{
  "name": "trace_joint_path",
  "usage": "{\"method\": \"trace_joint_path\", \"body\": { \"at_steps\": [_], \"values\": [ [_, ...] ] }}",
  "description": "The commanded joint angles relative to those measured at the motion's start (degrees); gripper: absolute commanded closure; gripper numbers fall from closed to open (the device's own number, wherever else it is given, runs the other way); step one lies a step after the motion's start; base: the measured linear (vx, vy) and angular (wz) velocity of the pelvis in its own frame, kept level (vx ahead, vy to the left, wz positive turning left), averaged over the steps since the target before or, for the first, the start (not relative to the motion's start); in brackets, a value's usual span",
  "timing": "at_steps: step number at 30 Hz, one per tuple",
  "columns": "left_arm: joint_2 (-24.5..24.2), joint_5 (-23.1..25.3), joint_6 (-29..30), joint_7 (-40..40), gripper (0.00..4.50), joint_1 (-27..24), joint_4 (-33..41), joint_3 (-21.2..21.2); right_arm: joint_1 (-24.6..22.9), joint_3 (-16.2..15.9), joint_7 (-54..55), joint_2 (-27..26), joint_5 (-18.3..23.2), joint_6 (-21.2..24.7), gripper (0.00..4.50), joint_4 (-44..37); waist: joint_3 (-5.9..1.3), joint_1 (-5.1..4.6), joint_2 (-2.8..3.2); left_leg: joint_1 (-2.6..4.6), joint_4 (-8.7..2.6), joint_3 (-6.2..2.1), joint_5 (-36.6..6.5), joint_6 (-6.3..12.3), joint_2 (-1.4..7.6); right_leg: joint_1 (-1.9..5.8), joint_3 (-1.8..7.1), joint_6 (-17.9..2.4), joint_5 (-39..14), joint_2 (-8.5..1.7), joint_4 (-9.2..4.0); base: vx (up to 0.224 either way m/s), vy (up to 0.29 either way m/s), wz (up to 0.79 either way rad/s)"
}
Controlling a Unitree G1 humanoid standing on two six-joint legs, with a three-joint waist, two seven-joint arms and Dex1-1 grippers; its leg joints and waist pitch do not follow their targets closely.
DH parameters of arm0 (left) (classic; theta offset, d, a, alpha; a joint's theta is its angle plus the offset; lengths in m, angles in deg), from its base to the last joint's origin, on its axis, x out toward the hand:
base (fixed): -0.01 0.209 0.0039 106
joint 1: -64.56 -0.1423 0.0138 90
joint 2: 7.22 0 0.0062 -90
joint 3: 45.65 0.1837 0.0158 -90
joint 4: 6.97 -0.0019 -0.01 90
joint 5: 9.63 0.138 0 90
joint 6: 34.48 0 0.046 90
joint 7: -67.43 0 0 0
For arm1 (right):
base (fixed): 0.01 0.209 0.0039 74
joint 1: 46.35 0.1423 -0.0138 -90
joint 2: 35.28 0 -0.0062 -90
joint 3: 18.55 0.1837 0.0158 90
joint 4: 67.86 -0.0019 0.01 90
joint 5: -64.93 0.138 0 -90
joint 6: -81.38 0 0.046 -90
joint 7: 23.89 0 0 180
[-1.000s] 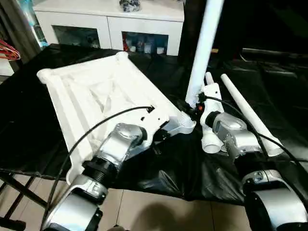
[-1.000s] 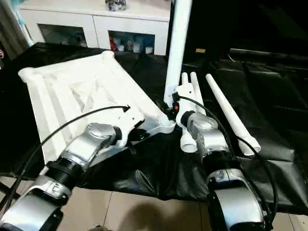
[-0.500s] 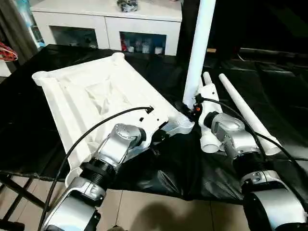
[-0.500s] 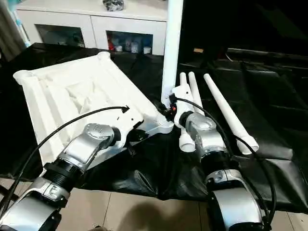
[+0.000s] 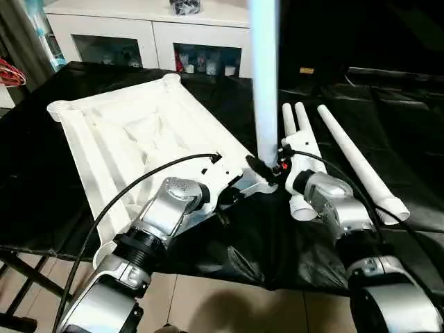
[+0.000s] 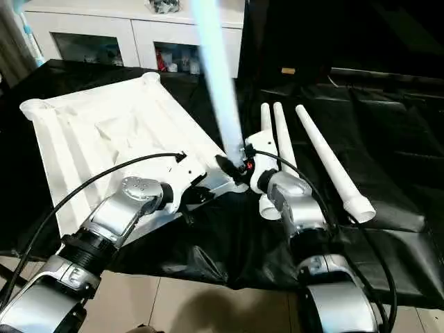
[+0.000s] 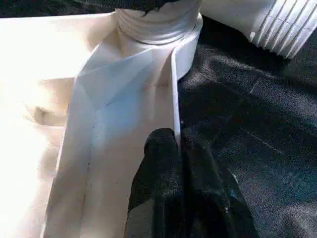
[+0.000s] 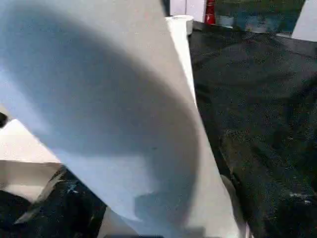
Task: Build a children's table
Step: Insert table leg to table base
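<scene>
Black sheeting [image 5: 388, 104] covered the work surface, with a white cabinet [image 5: 152, 35] behind. The upturned tabletop [image 5: 132, 139] was pinched at its near rim by the left gripper [image 7: 176, 148], fingers closed on the thin edge. Just beyond, a leg [image 5: 263, 76] was held upright at the corner socket [image 7: 158, 22] by the right gripper [image 5: 267, 168]. Three more legs [image 5: 354, 163] lay just right of that gripper.

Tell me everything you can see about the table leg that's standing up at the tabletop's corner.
The upright leg is a long, smooth white tube, plastic by its look. It stands almost vertical, its top running out of the picture, its foot at the near right corner socket of the ribbed tabletop. The right pincer is at its base.
</scene>
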Motion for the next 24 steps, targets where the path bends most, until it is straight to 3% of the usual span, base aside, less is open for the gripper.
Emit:
{"method": "trace_joint_path", "body": {
  "at_steps": [1, 3, 12, 17, 22, 23, 24],
  "values": [
    [0.70, -1.13, -3.24, -0.89, 4.50, 2.16, 4.37, 0.31, -3.47, -2.23, -3.64, -1.64, 0.43, 4.57, 0.58, 2.72, -2.81, 0.17, 0.19, 0.87, -4.80, -2.86, -16.91, 0.81, 4.98, 1.70, 3.82, -10.75, -19.51, -6.58, -5.52, 0.000, 0.000, 0.00],
    [0.55, -1.13, -3.38, -1.19, 4.50, 2.12, 4.36, 0.31, -3.70, -1.80, -4.10, -1.51, 0.89, 5.05, 1.04, 2.13, -2.89, 0.28, 0.29, 0.84, -4.81, -2.84, -16.01, 1.01, 5.02, 1.77, 3.88, -11.05, -18.04, -6.63, -5.39, 0.000, 0.000, 0.00],
    [-0.29, -1.32, -3.58, -2.46, 4.50, 1.97, 4.55, 0.21, -5.46, 1.86, -3.70, -1.23, 4.30, 8.42, 1.74, 1.42, -3.20, 0.92, 0.41, 0.77, -4.65, -2.55, -11.82, 2.13, 5.01, 2.24, 3.73, -12.62, -11.81, -6.64, -4.92, 0.000, 0.000, 0.00],
    [-1.32, -1.22, -3.74, -3.79, 4.50, 1.96, 4.75, 0.28, -6.40, 2.31, -3.98, -0.79, 4.66, 10.00, 2.00, 1.13, -3.04, 1.21, 0.73, 0.87, -4.72, -2.58, -12.72, 1.61, 5.00, 2.18, 3.62, -12.49, -13.66, -6.60, -5.07, 0.000, 0.000, 0.00],
    [-2.64, -1.76, -4.13, -6.86, 4.50, 1.48, 5.79, 0.76, -6.34, 1.65, -5.14, 0.51, 3.97, 11.99, 2.05, 1.07, -3.14, 1.27, 0.70, 0.87, -4.69, -2.53, -11.83, 1.62, 5.05, 2.25, 3.67, -12.79, -11.72, -6.61, -4.82, 0.000, 0.000, 0.00],
    [-3.52, -2.06, -4.72, -8.80, 4.50, 1.26, 6.24, 1.20, -5.98, 1.18, -6.20, 1.31, 3.50, 12.35, 2.05, 1.29, -3.10, 1.36, 0.28, 0.89, -4.69, -2.51, -11.76, 1.80, 5.02, 2.30, 3.63, -12.70, -12.44, -6.64, -4.94, 0.000, 0.000, 0.00],
    [-3.52, -2.06, -4.72, -8.80, 4.50, 1.26, 6.24, 1.20, -5.98, 1.18, -6.20, 1.31, 3.50, 12.35, 2.05, 1.29, -3.12, 1.38, 0.42, 0.88, -4.65, -2.52, -11.73, 1.87, 5.00, 2.32, 3.66, -12.72, -12.61, -6.65, -4.83, 0.000, 0.000, 0.00]
  ]
}}
